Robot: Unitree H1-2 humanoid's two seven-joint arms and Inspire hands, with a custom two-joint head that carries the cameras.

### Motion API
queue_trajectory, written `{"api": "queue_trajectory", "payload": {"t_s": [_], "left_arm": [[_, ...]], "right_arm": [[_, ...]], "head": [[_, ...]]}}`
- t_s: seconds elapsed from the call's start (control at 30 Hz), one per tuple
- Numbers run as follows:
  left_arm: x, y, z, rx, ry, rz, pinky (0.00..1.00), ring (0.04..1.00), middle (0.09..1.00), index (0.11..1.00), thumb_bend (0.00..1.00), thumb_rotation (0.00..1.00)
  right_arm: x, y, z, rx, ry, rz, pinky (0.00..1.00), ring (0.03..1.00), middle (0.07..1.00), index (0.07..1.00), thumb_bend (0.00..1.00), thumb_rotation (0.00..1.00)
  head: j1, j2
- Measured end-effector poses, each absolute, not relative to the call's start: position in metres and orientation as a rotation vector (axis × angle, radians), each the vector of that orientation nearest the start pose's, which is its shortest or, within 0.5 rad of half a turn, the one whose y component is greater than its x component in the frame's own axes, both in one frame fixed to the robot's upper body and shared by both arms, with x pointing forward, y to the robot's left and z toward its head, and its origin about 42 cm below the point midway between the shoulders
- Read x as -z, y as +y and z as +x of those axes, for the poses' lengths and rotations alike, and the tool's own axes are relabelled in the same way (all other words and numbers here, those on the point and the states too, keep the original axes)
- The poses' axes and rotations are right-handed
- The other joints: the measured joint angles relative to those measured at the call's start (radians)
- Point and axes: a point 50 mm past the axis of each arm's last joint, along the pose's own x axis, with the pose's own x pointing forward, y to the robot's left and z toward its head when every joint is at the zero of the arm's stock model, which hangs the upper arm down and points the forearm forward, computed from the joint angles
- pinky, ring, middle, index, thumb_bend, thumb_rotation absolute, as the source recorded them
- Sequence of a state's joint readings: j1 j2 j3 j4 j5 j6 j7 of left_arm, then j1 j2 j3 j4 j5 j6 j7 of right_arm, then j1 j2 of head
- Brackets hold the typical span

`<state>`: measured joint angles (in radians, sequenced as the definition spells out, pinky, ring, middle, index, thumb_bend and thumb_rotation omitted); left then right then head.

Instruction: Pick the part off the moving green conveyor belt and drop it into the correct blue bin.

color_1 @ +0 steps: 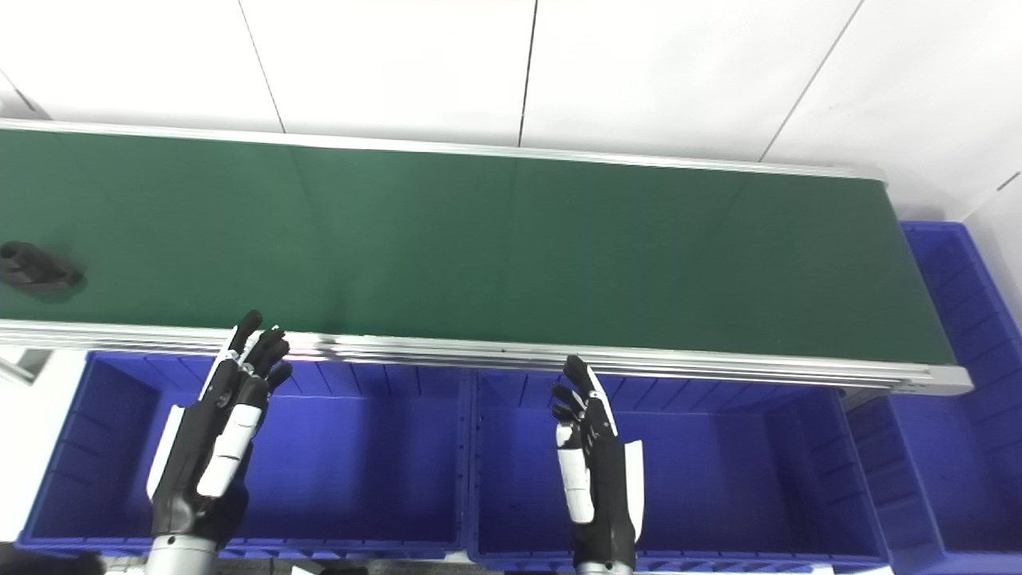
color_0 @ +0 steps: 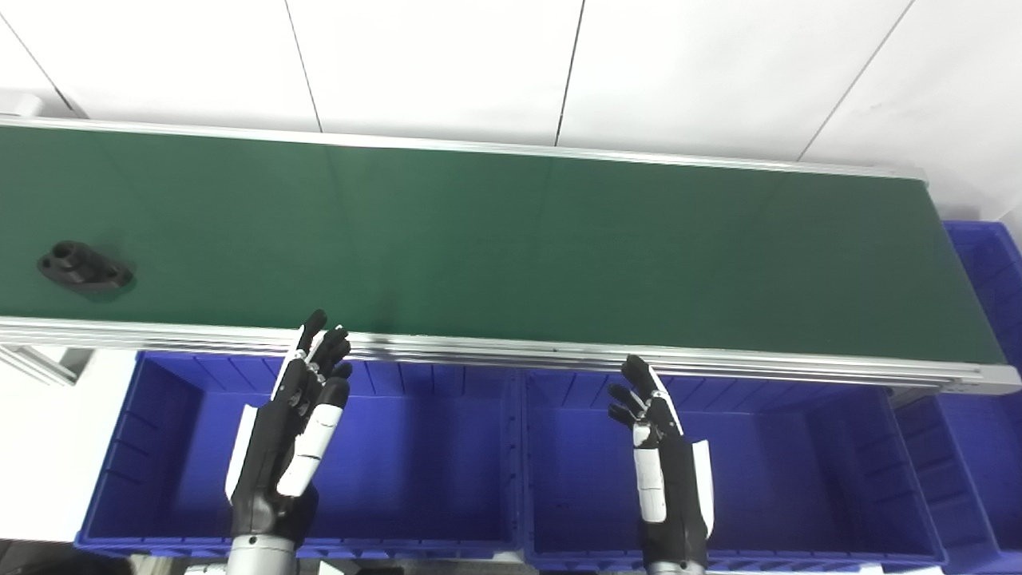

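Far left, a black flanged part (holes visible) lies on belt.

Left hand: enters from the bottom edge, lower left of centre of the frame. Fingers extended upward, slightly spread, holding nothing. Thumb lies along the palm side, facing right.

Right hand: enters from the bottom edge, lower right of centre. Fingers extended upward with a slight curl, apart, holding nothing. The two hands are well apart.

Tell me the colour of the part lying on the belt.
Black. The part shows best in the left eye view, at the left end of the green belt.
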<state>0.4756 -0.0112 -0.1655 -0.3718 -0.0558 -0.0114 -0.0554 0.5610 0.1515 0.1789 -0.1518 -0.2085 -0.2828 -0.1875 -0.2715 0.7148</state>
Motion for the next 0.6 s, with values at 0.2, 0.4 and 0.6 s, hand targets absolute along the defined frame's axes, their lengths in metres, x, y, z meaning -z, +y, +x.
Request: {"api": "queue_trajectory", "payload": {"t_s": [0.2, 0.4, 0.6], "left_arm": [[-0.1049, 0.1839, 0.1341, 0.083, 0.071, -0.099, 0.9, 0.919, 0.915, 0.961, 0.41, 0.72], [-0.1049, 0.1836, 0.1341, 0.084, 0.07, -0.1, 0.9, 0.912, 0.91, 0.964, 0.41, 0.72], [-0.1049, 0.1831, 0.134, 0.085, 0.07, -0.101, 0.9, 0.915, 0.915, 0.963, 0.41, 0.74]], "right_arm": [[-0.0624, -0.1521, 0.102, 0.173, 0.084, -0.02, 0.79, 0.839, 0.895, 0.89, 0.7, 1.0], [-0.0619, -0.1522, 0.102, 0.172, 0.091, -0.019, 0.79, 0.841, 0.898, 0.894, 0.7, 1.0], [-0.0617, -0.1528, 0.1018, 0.168, 0.092, -0.019, 0.78, 0.84, 0.893, 0.897, 0.7, 1.0]], "head": [[0.0, 0.002], [0.008, 0.0], [0.008, 0.0]]}}
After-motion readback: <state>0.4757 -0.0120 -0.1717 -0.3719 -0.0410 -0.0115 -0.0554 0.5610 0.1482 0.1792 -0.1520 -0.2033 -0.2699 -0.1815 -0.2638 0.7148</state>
